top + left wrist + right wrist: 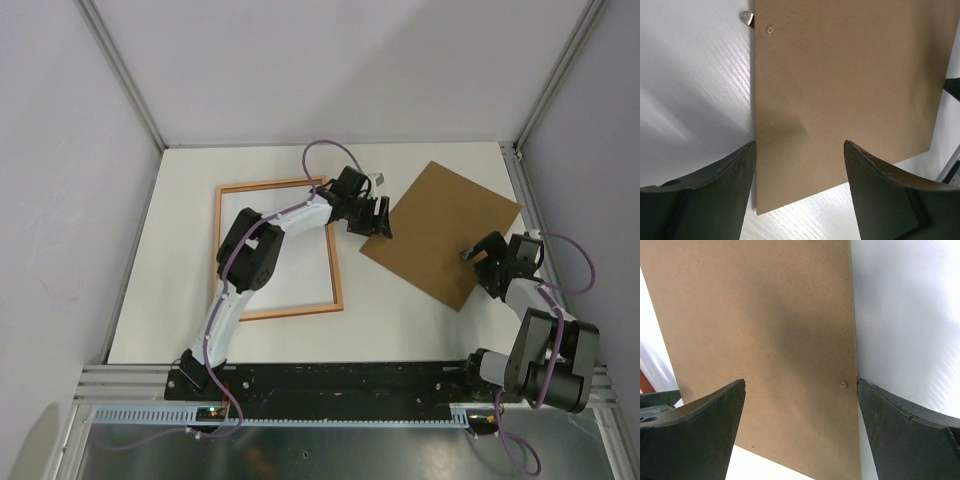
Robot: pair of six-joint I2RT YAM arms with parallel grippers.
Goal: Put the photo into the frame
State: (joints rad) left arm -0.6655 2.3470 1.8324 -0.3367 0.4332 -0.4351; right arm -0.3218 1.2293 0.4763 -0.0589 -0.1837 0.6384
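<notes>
Left pincer [377, 221]: we find it wide open with nothing clamped. It sits at the left edge of the brown backing board [442, 235].
Left pincer fingers [705, 195]: in the wrist view the two dark fingers stand far apart. One is right at the board's edge and the other is over the brown face. We cannot tell whether either tip touches the board.
Right pincer [472, 256]: it is spread about as wide as it goes and holds nothing. It sits at the board's right edge, opposite the left pincer.
Right pincer fingers [695, 435]: one finger is over the brown face and the other is just past the edge, over the bench [170, 250]. We cannot judge contact here either.
Backing board: it lies flat on the bench, turned like a diamond in the overhead view, between the two pincers.
Rivet [842, 383]: we see this small metal dot close to the board's edge, near the right pincer's outer finger.
Metal tab [746, 18]: it juts from the board's edge at the top of the left wrist view.
Frame [300, 312]: it lies flat on the bench to the left of the board and apart from it. Its thin orange-brown rim encloses a pale area.
Left arm [300, 215]: it reaches across the frame's upper right corner towards the board.
</notes>
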